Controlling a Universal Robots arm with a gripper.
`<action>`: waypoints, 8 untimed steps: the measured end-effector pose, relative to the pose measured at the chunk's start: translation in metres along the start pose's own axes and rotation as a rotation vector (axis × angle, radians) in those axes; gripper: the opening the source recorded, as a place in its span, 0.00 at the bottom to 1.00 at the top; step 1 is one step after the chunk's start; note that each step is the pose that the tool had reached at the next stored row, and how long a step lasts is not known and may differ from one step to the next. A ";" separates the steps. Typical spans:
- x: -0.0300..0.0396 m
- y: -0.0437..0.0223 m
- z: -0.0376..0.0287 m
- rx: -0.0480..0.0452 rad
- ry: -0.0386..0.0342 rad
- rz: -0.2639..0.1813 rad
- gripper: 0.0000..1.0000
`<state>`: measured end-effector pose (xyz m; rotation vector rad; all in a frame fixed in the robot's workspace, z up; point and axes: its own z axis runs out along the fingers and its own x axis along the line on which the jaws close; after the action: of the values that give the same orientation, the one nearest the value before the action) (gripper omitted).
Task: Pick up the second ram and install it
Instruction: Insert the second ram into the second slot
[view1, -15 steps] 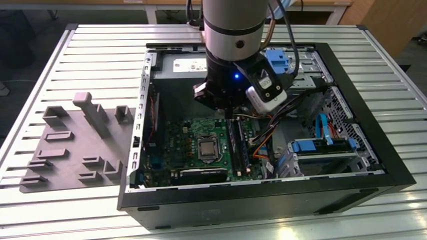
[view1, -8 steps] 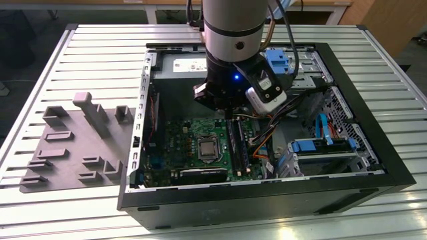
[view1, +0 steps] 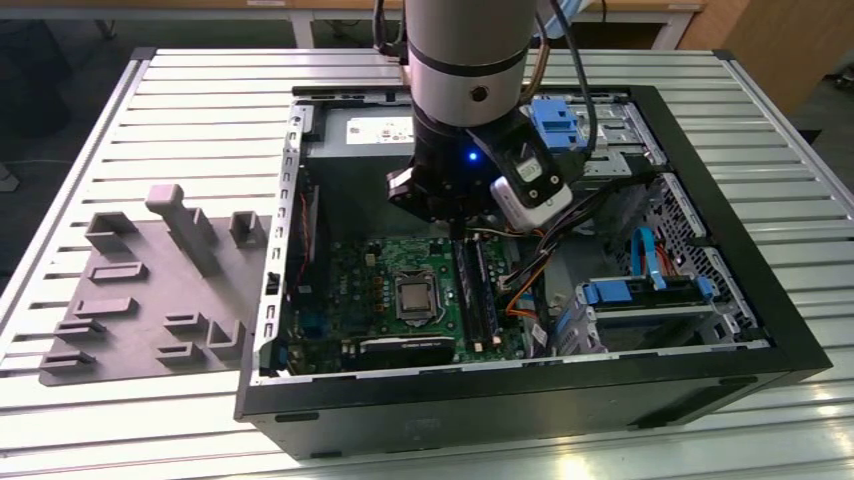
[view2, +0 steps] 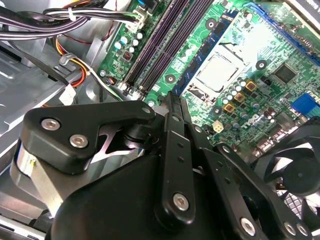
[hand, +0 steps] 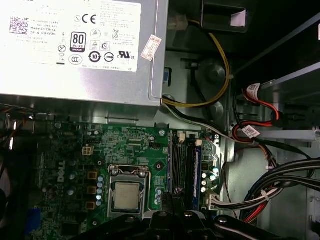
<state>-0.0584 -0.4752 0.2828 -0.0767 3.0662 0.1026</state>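
Slatted aluminium table (view1: 200, 90) carries an open computer case (view1: 507, 400), and the pincer (view2: 171, 98) reaches down into it. The green motherboard (view1: 360, 290) lies beneath the pincer, with the black memory slots (view2: 160, 45) just ahead of its tips. Its fingers are clenched together. Whether the second ram is nipped between them or already sits in a slot under them, I cannot tell. I judge this the installing step: seating calls for the stick square over its slot and straight, even pressure.
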 end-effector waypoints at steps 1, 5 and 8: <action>-0.0002 0.0000 0.0002 0.0001 0.0000 0.001 0.12; -0.0010 -0.0001 0.0008 0.0004 -0.0003 0.006 0.12; -0.0012 -0.0001 0.0012 0.0006 -0.0005 0.008 0.12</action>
<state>-0.0571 -0.4752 0.2817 -0.0648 3.0663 0.1022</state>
